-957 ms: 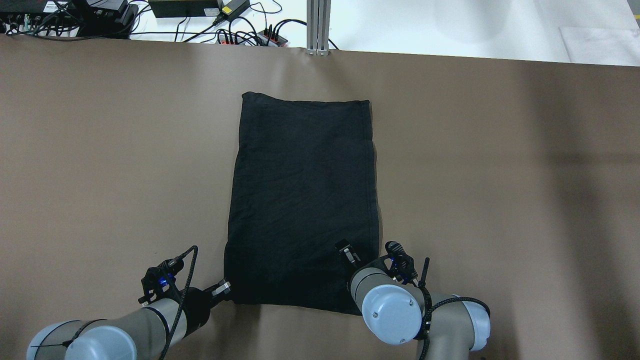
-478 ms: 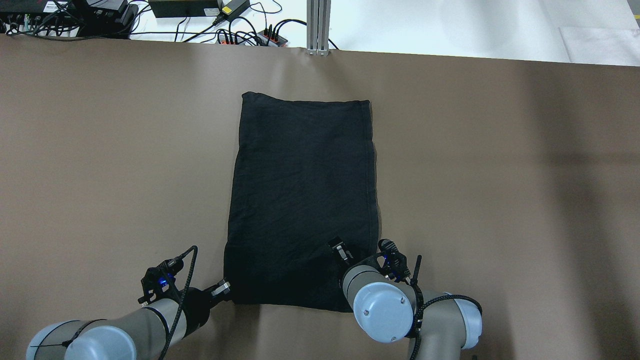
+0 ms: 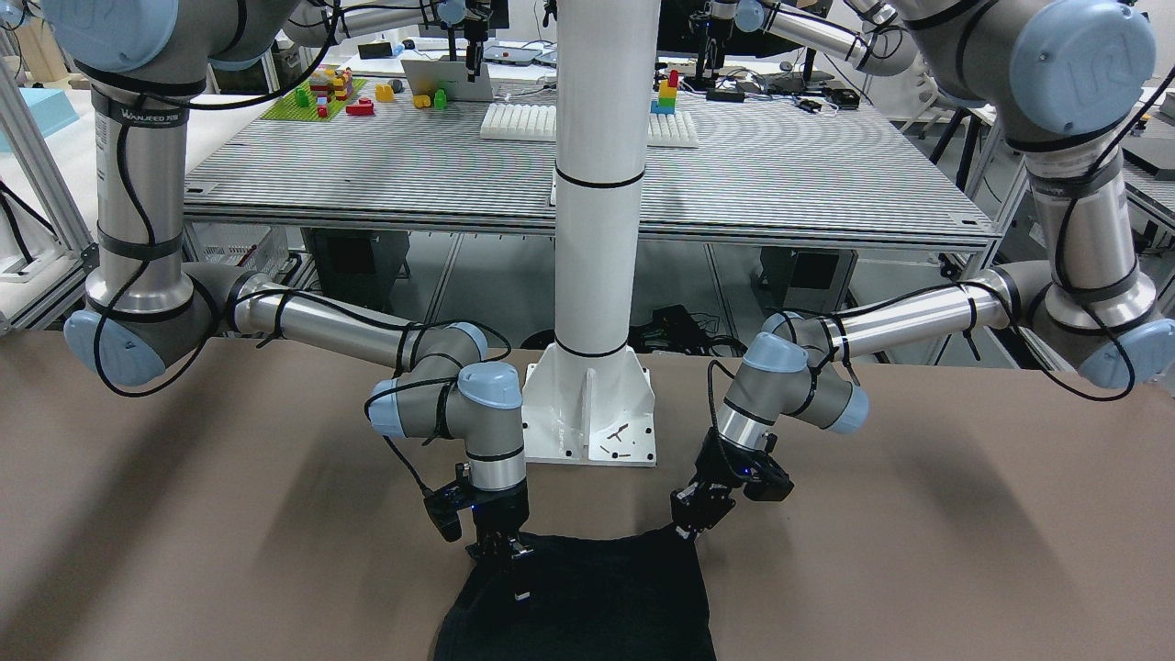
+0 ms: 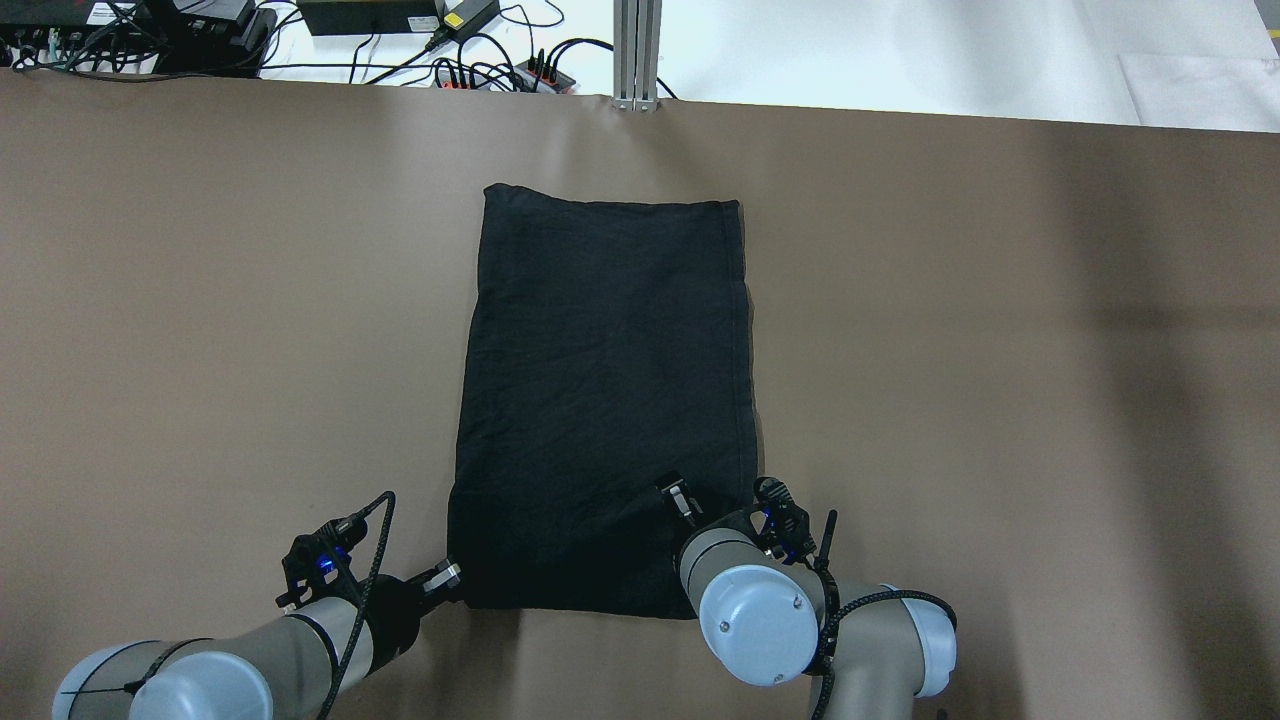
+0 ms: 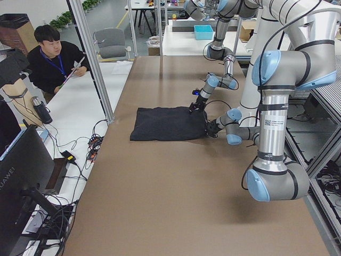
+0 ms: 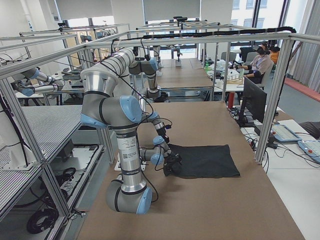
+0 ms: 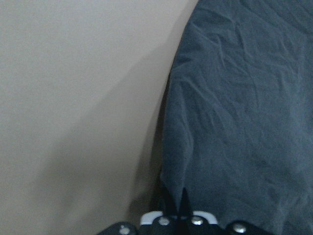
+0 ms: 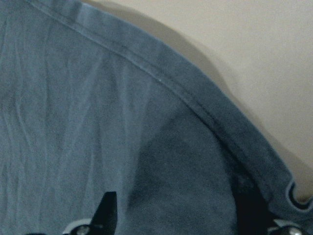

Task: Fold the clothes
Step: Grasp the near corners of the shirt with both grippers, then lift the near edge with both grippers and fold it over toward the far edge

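Note:
The black cloth [image 4: 600, 400] lies flat on the brown table, long side running away from me; it also shows in the front view [image 3: 597, 606]. My left gripper [image 4: 450, 578] is at the cloth's near left corner. In the left wrist view its fingers [image 7: 176, 208] are closed together on the cloth's edge [image 7: 234, 112]. My right gripper [image 4: 680, 500] points down over the cloth near its near right corner. In the right wrist view its fingers [image 8: 105, 213] stand wide apart, with the fabric and hem [image 8: 98, 122] between them.
The white post's base [image 3: 592, 413] stands behind the cloth's near edge, between the arms. An aluminium post [image 4: 637, 50] and cables with power strips [image 4: 200, 30] line the table's far edge. A seated person [image 5: 53, 58] is beyond the far side.
My right arm has shifted left, carrying its gripper further in over the cloth's near right part. The left gripper and the rest of the cloth have not moved.

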Controlling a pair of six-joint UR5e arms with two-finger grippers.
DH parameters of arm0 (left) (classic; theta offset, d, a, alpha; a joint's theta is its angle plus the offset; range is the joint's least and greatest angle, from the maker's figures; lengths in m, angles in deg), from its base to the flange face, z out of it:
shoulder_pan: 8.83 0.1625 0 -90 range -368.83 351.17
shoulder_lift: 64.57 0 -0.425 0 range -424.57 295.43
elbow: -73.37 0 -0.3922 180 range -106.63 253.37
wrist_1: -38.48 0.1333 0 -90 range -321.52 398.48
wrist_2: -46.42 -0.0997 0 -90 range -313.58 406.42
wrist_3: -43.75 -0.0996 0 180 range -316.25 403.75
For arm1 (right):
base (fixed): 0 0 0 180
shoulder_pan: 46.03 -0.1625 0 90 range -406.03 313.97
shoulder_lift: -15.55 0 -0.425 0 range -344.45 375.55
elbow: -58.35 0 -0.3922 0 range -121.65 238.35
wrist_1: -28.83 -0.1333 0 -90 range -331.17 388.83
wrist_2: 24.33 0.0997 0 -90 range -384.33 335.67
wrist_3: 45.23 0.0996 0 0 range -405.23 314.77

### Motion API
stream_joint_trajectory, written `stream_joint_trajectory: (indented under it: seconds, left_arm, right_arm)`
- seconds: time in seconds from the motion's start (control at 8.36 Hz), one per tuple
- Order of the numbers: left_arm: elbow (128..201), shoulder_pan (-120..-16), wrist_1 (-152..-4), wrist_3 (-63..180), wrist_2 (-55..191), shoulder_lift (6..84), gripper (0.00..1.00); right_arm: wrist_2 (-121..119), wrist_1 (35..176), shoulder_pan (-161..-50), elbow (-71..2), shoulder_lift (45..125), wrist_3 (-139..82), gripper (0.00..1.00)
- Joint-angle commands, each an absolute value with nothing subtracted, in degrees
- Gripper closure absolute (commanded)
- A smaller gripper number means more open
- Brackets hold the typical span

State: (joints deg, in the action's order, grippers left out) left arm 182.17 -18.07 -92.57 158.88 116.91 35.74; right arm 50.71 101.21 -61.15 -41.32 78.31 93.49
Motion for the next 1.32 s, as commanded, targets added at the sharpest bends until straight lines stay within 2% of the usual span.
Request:
stream_joint_trajectory:
  seconds: [0.0, 0.12, 0.36, 0.6, 0.96, 1.2]
  left_arm:
    - [182.1, -18.2, -92.6, 158.8, 116.9, 35.7, 1.00]
    - [182.2, -18.2, -92.6, 158.8, 116.9, 35.7, 1.00]
    - [182.3, -18.2, -92.6, 158.7, 117.0, 35.8, 1.00]
    - [186.0, -18.9, -92.0, 158.0, 117.5, 35.3, 1.00]
    - [201.1, -18.7, -76.2, 157.9, 120.2, 35.6, 1.00]
    - [205.0, -18.7, -75.7, 157.8, 123.2, 36.0, 1.00]
  right_arm:
    - [50.3, 101.3, -61.0, -41.3, 77.8, 91.9, 0.82]
    - [50.1, 101.4, -60.9, -41.3, 77.8, 92.4, 0.84]
    - [49.3, 101.2, -60.1, -41.9, 77.8, 92.7, 1.00]
    - [49.4, 101.2, -60.1, -45.1, 78.8, 91.5, 1.00]
    - [49.5, 108.9, -54.9, -61.0, 84.7, 89.0, 1.00]
    - [48.3, 117.7, -50.4, -71.1, 85.5, 89.1, 1.00]
